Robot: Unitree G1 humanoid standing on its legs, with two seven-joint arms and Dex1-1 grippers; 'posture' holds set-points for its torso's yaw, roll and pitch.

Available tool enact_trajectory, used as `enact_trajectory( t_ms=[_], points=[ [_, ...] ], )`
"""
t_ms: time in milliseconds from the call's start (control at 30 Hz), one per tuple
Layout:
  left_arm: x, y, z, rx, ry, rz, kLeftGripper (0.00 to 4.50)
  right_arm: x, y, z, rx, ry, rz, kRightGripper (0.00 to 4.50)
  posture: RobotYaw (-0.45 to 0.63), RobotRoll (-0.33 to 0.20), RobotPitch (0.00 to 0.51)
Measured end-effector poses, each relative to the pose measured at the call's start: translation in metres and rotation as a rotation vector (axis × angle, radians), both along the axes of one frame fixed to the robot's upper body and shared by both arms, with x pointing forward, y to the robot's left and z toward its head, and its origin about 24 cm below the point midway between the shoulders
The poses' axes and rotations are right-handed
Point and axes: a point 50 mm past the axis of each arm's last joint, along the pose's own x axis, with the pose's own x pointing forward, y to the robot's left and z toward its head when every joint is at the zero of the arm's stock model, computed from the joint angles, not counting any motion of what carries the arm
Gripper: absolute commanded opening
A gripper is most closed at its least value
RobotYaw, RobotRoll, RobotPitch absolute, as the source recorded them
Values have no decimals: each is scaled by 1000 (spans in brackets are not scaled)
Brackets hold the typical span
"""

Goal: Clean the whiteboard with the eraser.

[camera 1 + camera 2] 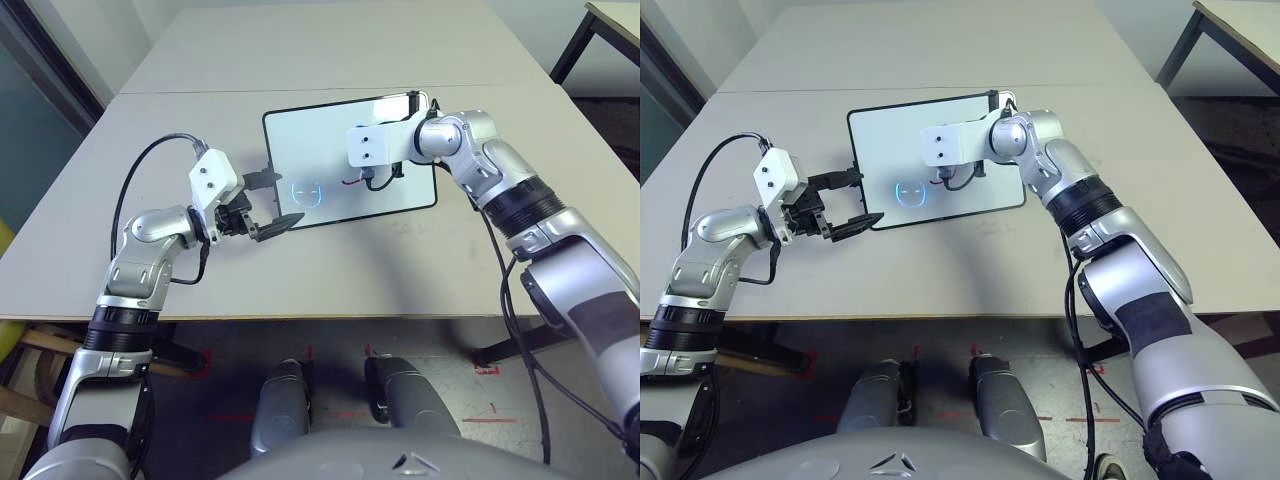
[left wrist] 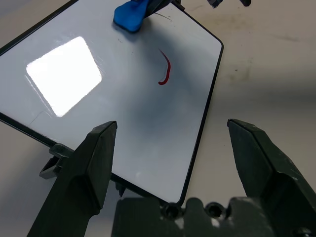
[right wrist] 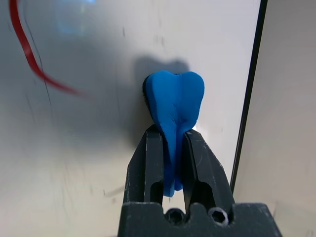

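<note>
Right gripper (image 3: 172, 143) clamped on the eraser (image 3: 175, 103), squeezing the blue block between its fingers, its tip held above the whiteboard (image 1: 310, 150) near a red pen stroke (image 2: 165, 69). Left gripper (image 1: 268, 203) spread wide, holding nothing, at the board's left corner nearest the robot. Board lies flat on the grey table (image 1: 300, 270).

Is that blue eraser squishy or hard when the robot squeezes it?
Probably squishy: the eraser bulges into two lobes above the right end effector, which pinches it. It likely grips well rather than slipping, and seems light, held over the whiteboard.
</note>
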Motion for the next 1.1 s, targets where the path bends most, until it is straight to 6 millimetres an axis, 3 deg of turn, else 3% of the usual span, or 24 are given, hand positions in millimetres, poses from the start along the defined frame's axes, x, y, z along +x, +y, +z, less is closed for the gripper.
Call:
enact_trajectory(
  t_ms=[233, 433, 667, 1100],
  points=[
    [0, 0, 0, -1, 1, 0, 4500, 4, -45, 3, -101, -19, -123, 323, -146, 0, 96],
    [0, -1, 0, -2, 0, -1, 4500, 2, -56, -6, -117, 1, -149, 305, -151, 0, 95],
    [0, -1, 0, -3, 1, -1, 4500, 2, -49, -10, -107, 5, -145, 288, -151, 0, 96],
    [0, -1, 0, -3, 0, 0, 4500, 3, -2, -13, -89, -23, -52, 268, -121, 0, 98]
  ],
)
